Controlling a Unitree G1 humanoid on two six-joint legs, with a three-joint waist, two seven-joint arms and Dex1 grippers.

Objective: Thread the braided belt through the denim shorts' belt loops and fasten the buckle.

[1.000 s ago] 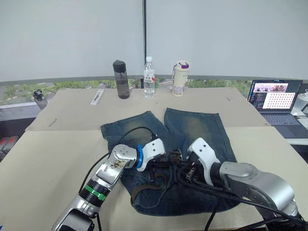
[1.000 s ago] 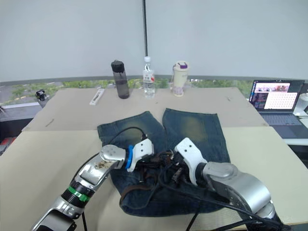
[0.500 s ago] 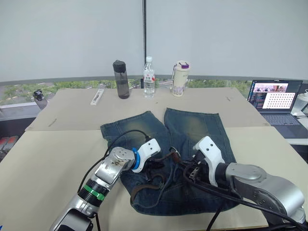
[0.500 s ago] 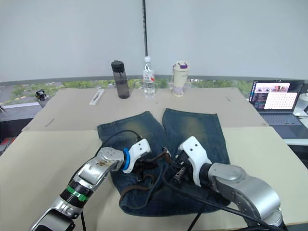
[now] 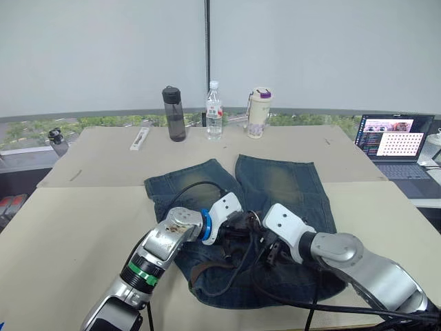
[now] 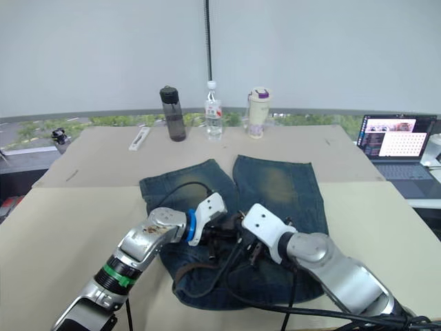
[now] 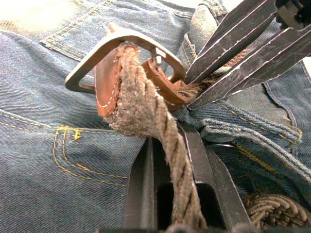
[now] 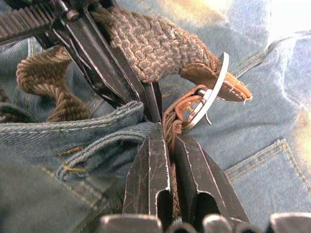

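Here the denim shorts (image 5: 275, 207) lie flat near the table's (image 5: 62, 227) front edge, waistband nearest, legs pointing toward the far edge. Both grippers meet over the waistband, about mid-width. Left gripper (image 7: 167, 160) is clamped on the braided belt (image 7: 146, 121) just behind the buckle (image 7: 121, 41) — strap runs up between its fingers. Right gripper (image 8: 167, 141) has its fingers nearly together, pinching a thin brown strap end beside the buckle's frame, right at a folded denim edge; whether that fold is a belt loop I cannot tell. Slack belt trails over the shorts toward the front-left hem. Farther back along the far edge — dark bottle (image 5: 173, 114), clear water bottle (image 5: 214, 110), cream tumbler (image 5: 258, 112). Laptop (image 5: 394, 141) at the far right.
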